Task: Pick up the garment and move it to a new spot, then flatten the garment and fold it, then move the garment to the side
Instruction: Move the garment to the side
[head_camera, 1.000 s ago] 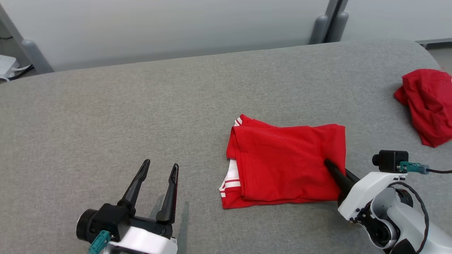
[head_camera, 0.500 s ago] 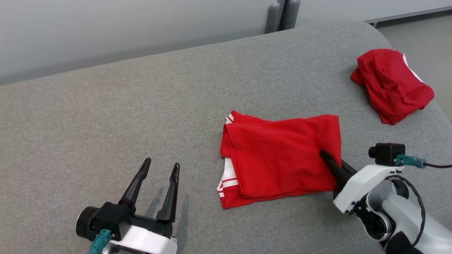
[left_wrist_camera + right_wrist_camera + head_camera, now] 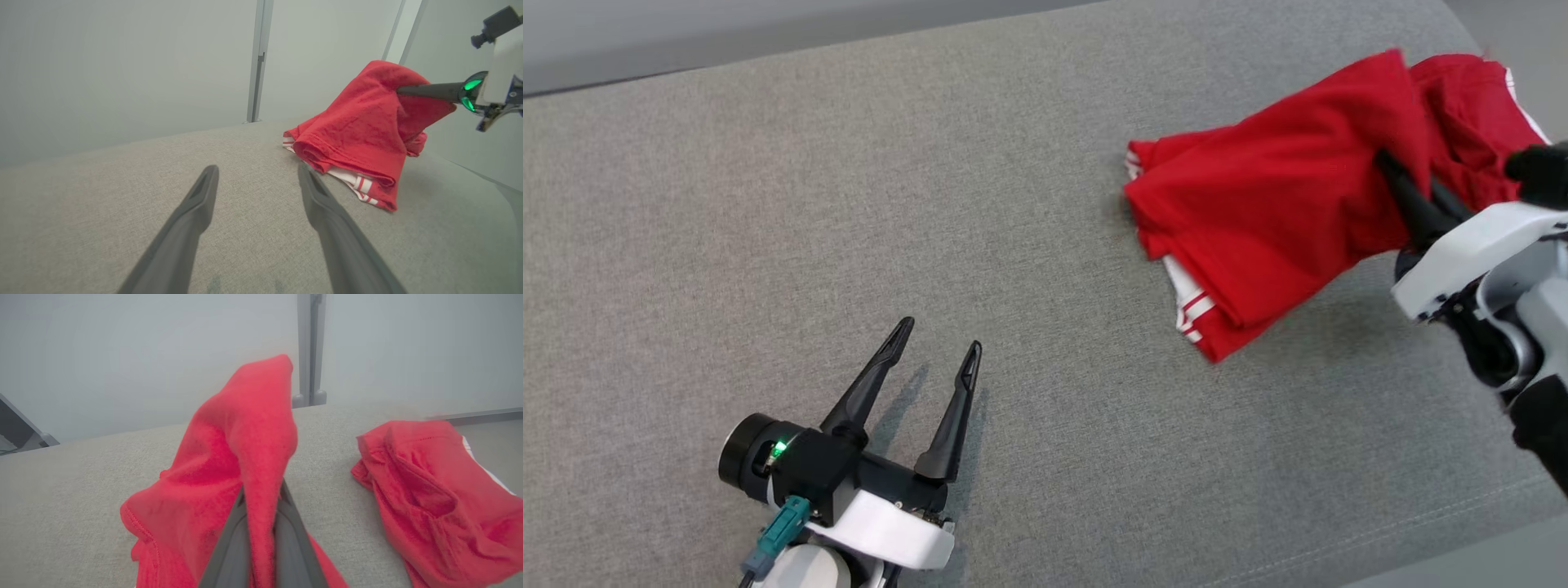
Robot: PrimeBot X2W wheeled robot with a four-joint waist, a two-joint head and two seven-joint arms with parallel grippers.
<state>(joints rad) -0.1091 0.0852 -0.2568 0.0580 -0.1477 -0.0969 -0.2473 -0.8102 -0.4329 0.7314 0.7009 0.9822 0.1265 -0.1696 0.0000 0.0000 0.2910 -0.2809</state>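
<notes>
The right tool [image 3: 1387,163] is clamped on one end of a folded red garment [image 3: 1258,196]. Its two dark fingers are pressed together, with a ridge of cloth pinched between them. The held end is raised off the grey fabric-covered worktop [image 3: 931,163]. From there the garment slopes down to the left, and its lower end, edged with white-striped trim [image 3: 1188,306], rests on the surface.

Just beyond the grip lies a second, crumpled red garment [image 3: 1478,106], at the worktop's far right corner, close to the rounded right edge. In the head view the two garments overlap, while the right wrist view shows a strip of grey worktop between them.

The left tool [image 3: 941,335] sits low near the front left, well apart from the held garment, with its fingers spread apart. Open grey fabric stretches between the two tools and across the left and far side. A pale wall panel [image 3: 122,61] stands behind the far edge.
</notes>
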